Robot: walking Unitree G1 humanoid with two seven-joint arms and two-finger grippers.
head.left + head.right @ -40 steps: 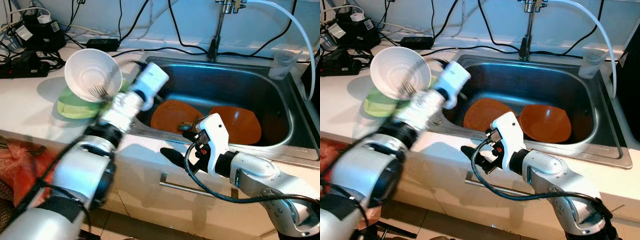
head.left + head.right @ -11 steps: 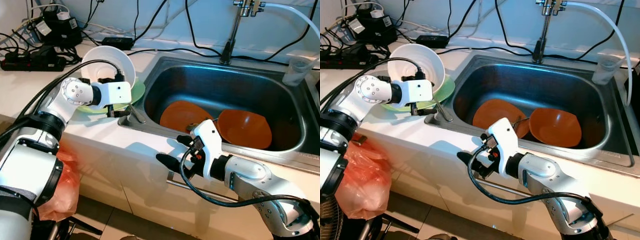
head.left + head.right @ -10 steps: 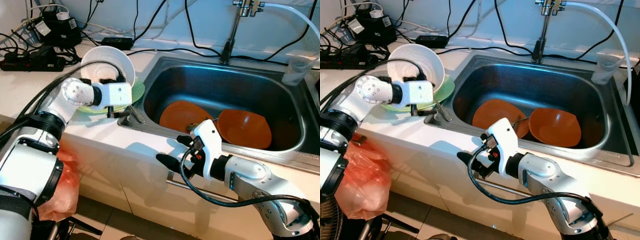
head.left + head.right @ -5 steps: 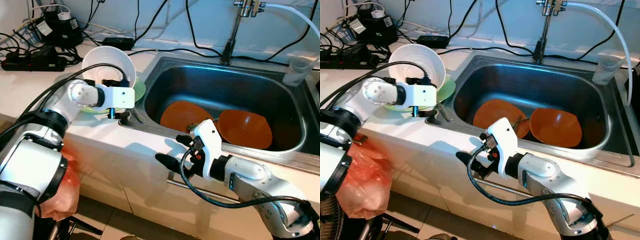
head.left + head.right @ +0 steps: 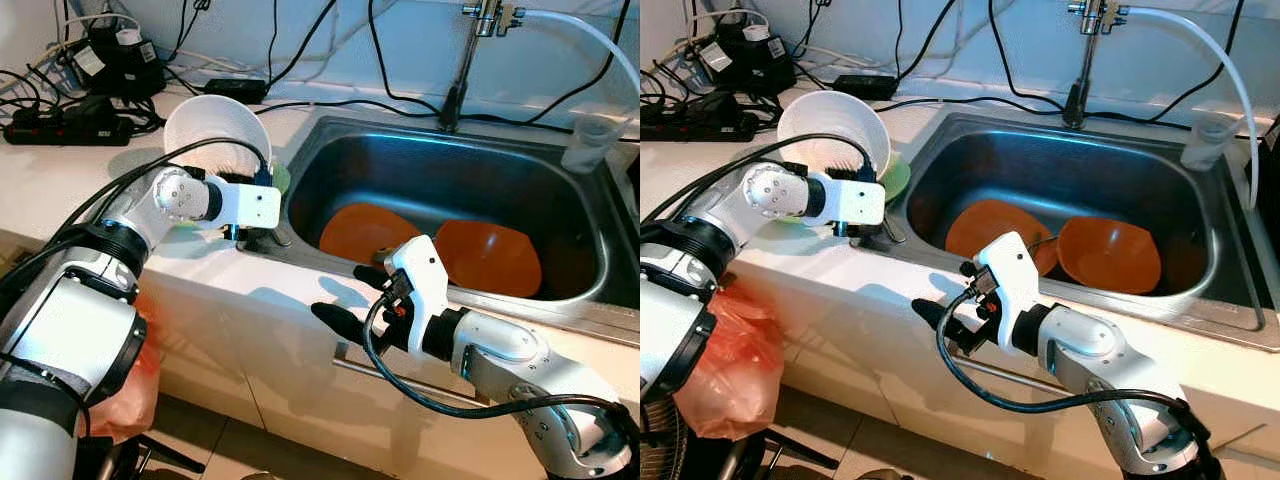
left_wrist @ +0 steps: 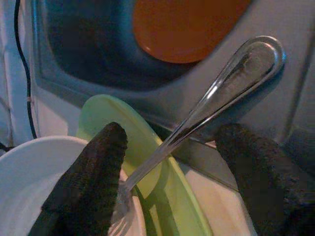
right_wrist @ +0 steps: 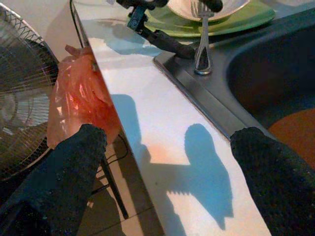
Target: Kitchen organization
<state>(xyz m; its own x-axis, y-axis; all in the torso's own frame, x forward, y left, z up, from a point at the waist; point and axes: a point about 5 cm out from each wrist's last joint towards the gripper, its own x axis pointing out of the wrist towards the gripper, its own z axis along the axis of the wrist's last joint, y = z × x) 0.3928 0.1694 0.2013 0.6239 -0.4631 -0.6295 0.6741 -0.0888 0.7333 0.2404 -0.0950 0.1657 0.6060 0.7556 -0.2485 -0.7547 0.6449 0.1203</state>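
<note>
On the white counter to the left of the steel sink (image 5: 560,300), seen from the head cameras, the left gripper (image 5: 245,238) reaches in low beside a white bowl (image 5: 215,128) tipped up on a green plate (image 5: 895,178), right at the sink's near-left corner; from here I cannot tell how wide its fingers stand. Two orange plates (image 5: 365,228) (image 5: 490,255) lie side by side on the sink floor under the faucet (image 5: 465,55), and a clear plastic cup (image 5: 588,142) stands on the far right rim. The right gripper (image 5: 345,305) hangs in front of the counter's front edge, out over the cabinet face, touching nothing. A tangle of black cables and power strips (image 5: 70,105) lies at the back left of the counter, well apart from the bowl. In the left wrist view, the two black fingers (image 6: 93,177) are spread apart with a fork (image 6: 221,88) lying between them, unclamped: its tines rest on the bowl's rim and its handle end reaches out onto the sink's steel rim. In the right wrist view, the fingers (image 7: 74,167) are spread wide and empty above the bare counter edge, with an orange plastic bag (image 7: 78,98) and a wire fan guard (image 7: 22,98) down below, and the fork standing beyond at the sink's corner.
</note>
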